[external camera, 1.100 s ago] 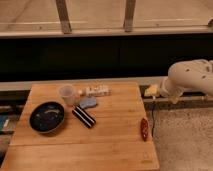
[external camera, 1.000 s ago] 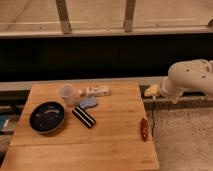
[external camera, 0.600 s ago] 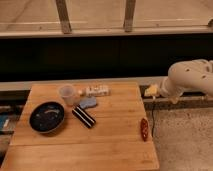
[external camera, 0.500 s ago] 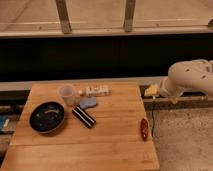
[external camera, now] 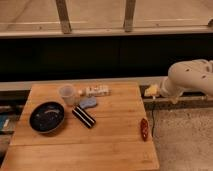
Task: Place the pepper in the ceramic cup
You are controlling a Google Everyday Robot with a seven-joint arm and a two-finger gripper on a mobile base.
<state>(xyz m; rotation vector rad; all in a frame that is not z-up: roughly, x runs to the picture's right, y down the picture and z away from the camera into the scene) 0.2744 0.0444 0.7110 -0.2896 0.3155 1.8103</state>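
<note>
The pepper (external camera: pixel 144 128), small, slender and dark red, lies near the right edge of the wooden table (external camera: pixel 105 147). The ceramic cup (external camera: pixel 66 94), pale with a round rim, stands upright at the table's back left. My white arm (external camera: pixel 190 77) reaches in from the right, off the table. Its gripper (external camera: pixel 151 90) hangs just past the table's back right corner, above and behind the pepper and far right of the cup. It is open and holds nothing.
A dark round bowl (external camera: pixel 47 116) sits at the left, in front of the cup. A black bar with white stripes (external camera: pixel 84 116), a blue object (external camera: pixel 88 103) and a white packet (external camera: pixel 96 91) lie mid-table. Speckled floor lies right of the table.
</note>
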